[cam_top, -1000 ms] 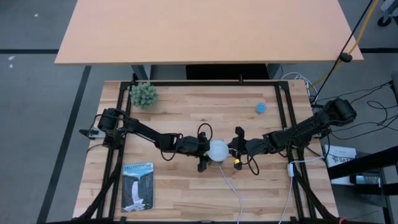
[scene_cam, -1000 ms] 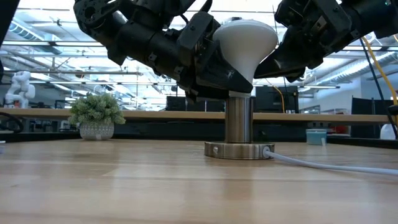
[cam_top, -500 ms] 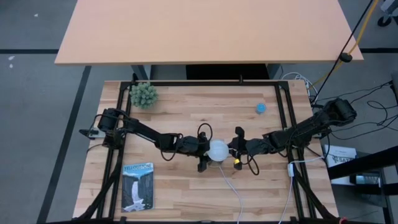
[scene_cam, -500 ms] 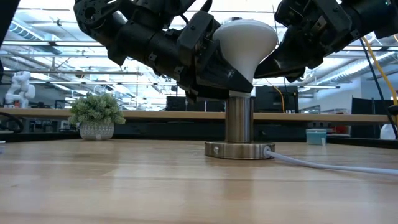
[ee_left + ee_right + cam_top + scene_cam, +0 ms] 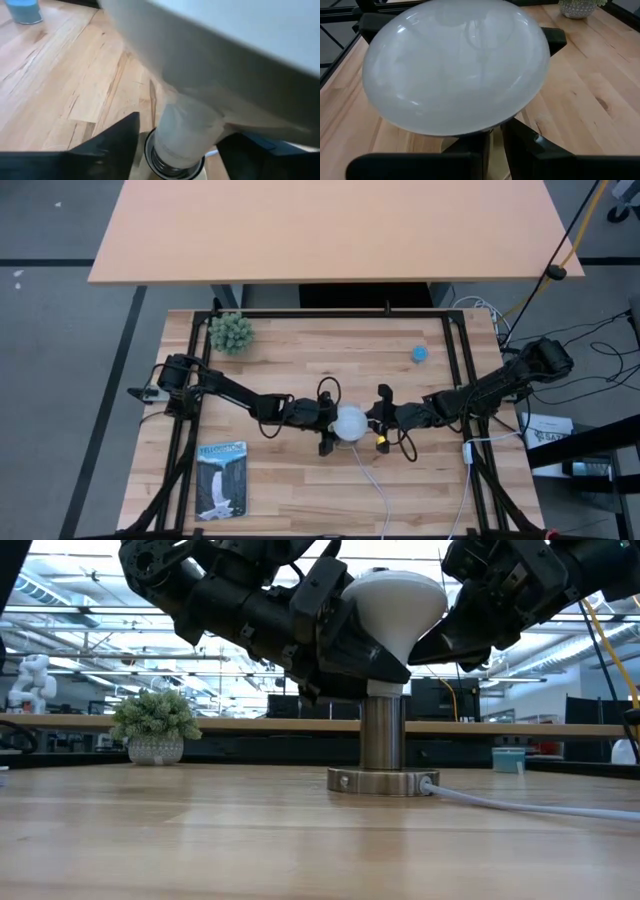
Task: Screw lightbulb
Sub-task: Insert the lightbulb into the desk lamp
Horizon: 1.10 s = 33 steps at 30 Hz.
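The white lightbulb (image 5: pixel 350 421) stands upright, its narrow neck (image 5: pixel 185 130) in the silvery socket (image 5: pixel 383 740) at the table's middle. A white cord (image 5: pixel 520 802) runs from the socket's base. My left gripper (image 5: pixel 180 150) reaches in from the table's left and is open, one finger on each side of the neck, with wood showing between one finger and the neck. My right gripper (image 5: pixel 495 145) comes from the right, its fingers nearly together under the dome (image 5: pixel 455 70), which hides their tips. My right gripper slants down from the table's right side, and its shut fingers end at the bulb's tapering underside (image 5: pixel 415 640). The dome hides the tips, so I cannot tell whether they touch the bulb.
A small potted plant (image 5: pixel 231 333) stands at the far left of the table. A small blue object (image 5: pixel 420 353) lies at the far right. A picture booklet (image 5: pixel 221 478) lies near the front left. The cord (image 5: pixel 375 480) trails toward the near edge.
My left gripper has opened around the bulb's neck without moving away; in the low view a strip of white neck now shows above the socket. The bulb stays upright in the socket.
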Available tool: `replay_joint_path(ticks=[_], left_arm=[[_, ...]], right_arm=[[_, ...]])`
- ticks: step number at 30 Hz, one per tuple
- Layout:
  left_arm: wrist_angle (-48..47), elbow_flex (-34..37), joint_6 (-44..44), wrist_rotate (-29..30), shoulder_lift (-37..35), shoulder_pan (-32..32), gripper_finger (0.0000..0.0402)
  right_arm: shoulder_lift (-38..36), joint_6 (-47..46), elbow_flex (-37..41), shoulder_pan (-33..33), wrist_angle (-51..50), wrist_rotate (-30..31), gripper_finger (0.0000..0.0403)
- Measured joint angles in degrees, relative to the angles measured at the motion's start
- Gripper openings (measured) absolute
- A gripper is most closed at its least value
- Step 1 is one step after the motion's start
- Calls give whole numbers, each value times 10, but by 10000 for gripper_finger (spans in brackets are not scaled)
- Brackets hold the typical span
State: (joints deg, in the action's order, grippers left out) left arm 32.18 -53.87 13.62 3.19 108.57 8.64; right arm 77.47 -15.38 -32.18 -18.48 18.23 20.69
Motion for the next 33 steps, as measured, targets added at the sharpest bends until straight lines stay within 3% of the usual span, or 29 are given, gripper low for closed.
replay_joint_path(ticks=[7, 33], left_arm=[[0, 0, -5, 0, 0, 0, 295], [-7, 0, -5, -1, -3, 0, 296]], right_arm=[[0, 0, 0, 0, 0, 0, 45], [0, -10, 0, -4, 4, -32, 45]])
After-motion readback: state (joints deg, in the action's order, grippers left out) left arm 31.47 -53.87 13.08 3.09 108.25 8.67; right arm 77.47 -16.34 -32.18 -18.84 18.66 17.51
